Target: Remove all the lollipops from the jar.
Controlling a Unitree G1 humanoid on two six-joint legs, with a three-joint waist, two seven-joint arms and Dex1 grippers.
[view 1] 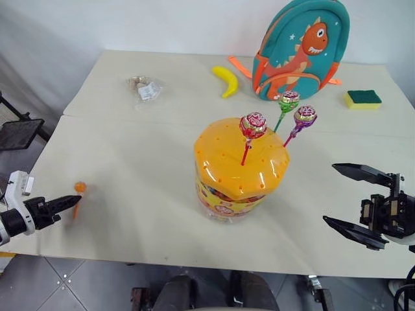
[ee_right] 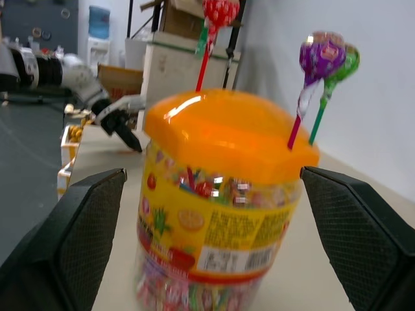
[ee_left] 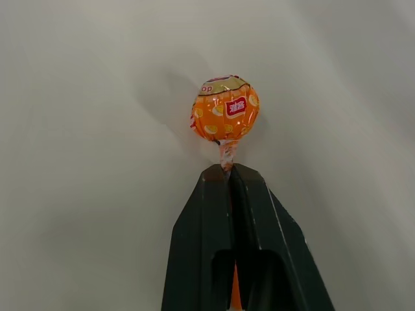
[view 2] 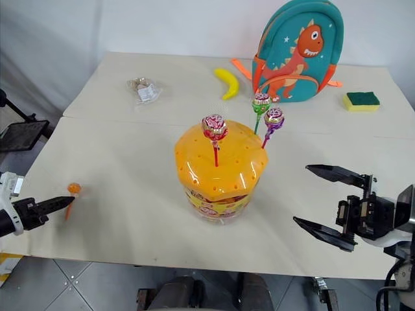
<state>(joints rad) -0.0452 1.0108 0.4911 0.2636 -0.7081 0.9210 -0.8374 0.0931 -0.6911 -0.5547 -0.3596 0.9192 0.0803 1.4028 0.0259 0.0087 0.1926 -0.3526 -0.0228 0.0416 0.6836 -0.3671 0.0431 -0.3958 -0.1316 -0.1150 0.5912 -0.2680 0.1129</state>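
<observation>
Head views, left side: the left gripper (view 1: 72,202) holds the orange lollipop (view 1: 80,188) low over the near-left edge of the surface (view 1: 130,162), fingers closed on its stick, candy head up and away from the robot.
Head views, centre: the jar (view 1: 240,170) stands on the near half of the surface with its orange lid on; the red-pink lollipop (view 1: 253,126) rises from the lid's top, the green lollipop (view 1: 288,102) and purple lollipop (view 1: 304,117) from its far-right edge.
Head views, right side: the right gripper (view 1: 353,204) hovers near the jar's right, fingers spread wide, holding nothing.
Left wrist view: the stick is pinched just under the candy head, its long axis in line with the fingers (ee_left: 207,220), the head pointing straight out past the tips.
Right wrist view: the jar sits framed between the open fingers; the three sticks stand close to upright, green and purple leaning right and nearly touching at the heads.
Risk, left: released this close to the edge, the orange lollipop could roll off the surface.
Risk, right: reaching for purple or green may knock its neighbour, or tip the jar if a stick binds in its hole.
</observation>
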